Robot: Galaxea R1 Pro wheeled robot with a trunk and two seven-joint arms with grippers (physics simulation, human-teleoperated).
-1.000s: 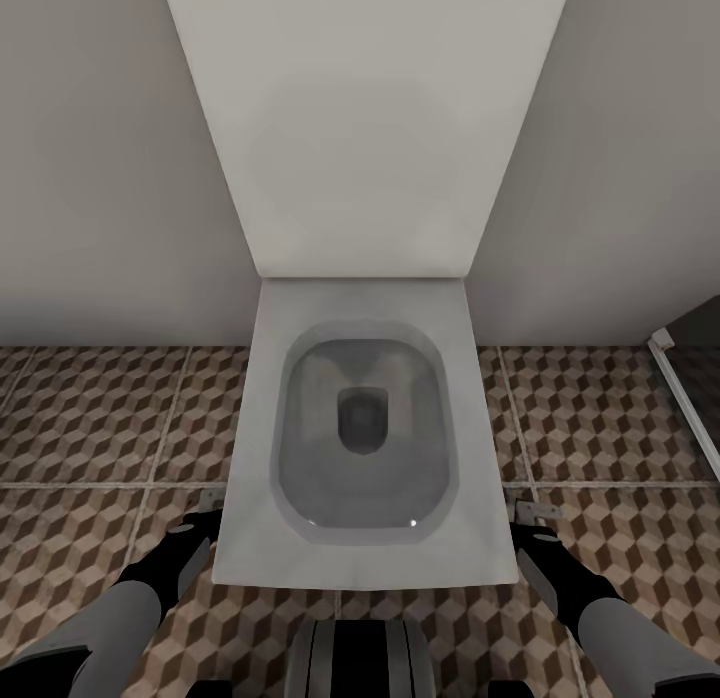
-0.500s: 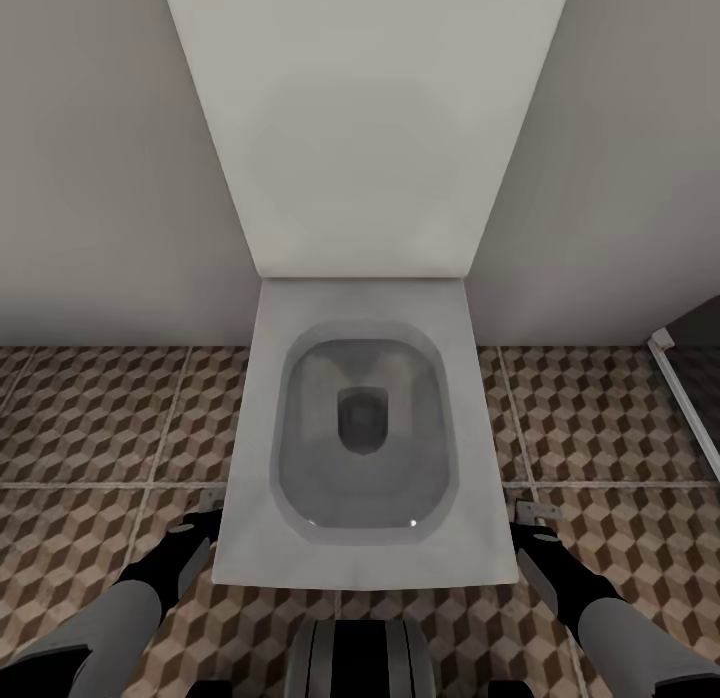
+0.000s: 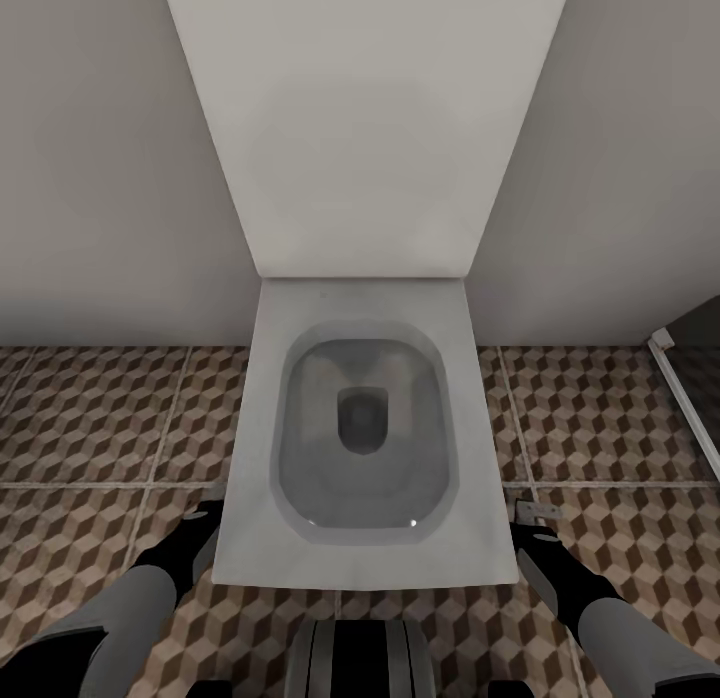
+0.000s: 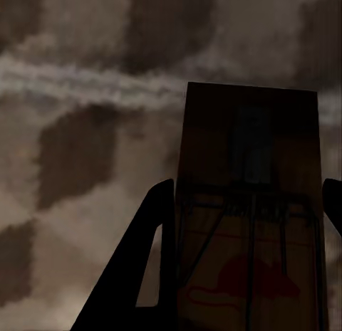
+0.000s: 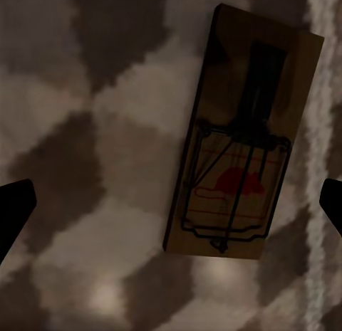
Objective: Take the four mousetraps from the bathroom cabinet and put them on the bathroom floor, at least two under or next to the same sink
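Left wrist view: mousetrap between closed-in jaws.

Toilet sits dead centre between my arms — its bowl blocks any straight reach forward, and the wall closes off behind it. Open bathroom floor runs along both flanks. A mousetrap lies flat in the gap under my right gripper.
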